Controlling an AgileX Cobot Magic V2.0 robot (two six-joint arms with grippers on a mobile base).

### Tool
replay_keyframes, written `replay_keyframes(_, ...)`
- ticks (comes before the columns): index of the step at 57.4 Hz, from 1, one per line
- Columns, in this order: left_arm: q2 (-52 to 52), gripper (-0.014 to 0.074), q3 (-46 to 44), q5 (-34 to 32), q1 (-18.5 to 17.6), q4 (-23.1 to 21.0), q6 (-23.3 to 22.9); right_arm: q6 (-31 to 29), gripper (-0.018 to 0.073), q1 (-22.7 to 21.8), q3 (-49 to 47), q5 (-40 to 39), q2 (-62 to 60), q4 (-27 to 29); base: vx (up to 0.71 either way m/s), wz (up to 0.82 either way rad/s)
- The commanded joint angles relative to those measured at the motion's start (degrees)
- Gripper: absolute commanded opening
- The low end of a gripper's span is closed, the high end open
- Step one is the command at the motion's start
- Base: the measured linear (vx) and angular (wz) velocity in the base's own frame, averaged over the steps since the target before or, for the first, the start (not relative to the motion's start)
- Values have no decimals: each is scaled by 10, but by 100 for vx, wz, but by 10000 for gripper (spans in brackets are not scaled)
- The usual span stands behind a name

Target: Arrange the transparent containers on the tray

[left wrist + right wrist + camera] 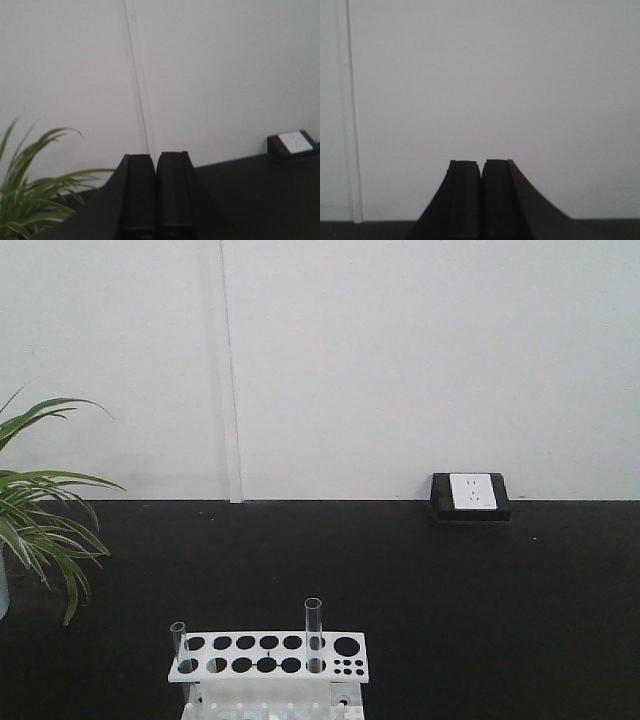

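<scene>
Two test tubes [313, 632] [181, 646] stand in a white rack [268, 656] on a black desk [470, 590]; the left hand [156, 161] and right hand [481, 166] are clenched, empty.

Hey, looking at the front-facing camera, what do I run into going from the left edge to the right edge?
plant → left test tube → right test tube → wall socket
</scene>
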Motion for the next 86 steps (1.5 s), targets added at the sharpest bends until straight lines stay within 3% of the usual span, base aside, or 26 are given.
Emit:
replay_keyframes(1,51,-5,-23,-68,-3,-1,1,-3,-8,-3,-21,-47,44,4,0,0)
replay_keyframes(11,101,35,-23,-76,-3,-1,-1,-3,21,-3,-21,-43,85,4,0,0)
replay_keyframes(19,111,125,-23,-75,-3,-1,-30,-4,113,-3,-21,-44,89,1,0,0)
replay_keyframes(36,114,511,-22,-73,-3,-1,-29,-4,545,-3,-21,-44,89,1,0,0)
replay_keyframes(44,114,587,-22,-76,-3,-1,-28,-4,674,-3,-21,-46,89,1,0,0)
replay_keyframes(52,115,590,-22,-96,-3,-1,-30,17,689,-3,-21,-76,89,4,0,0)
replay_keyframes(63,121,586,7,-109,-4,0,-32,67,645,-3,-10,-85,99,-12,0,0)
replay_keyframes(69,121,577,82,-179,-4,0,-43,68,609,-3,20,-98,103,-31,0,0)
replay_keyframes(77,124,556,199,-326,-4,10,-72,71,561,-3,70,-138,103,-37,0,0)
replay_keyframes(86,165,522,266,-443,-4,82,-89,72,532,-3,89,-158,103,-48,0,0)
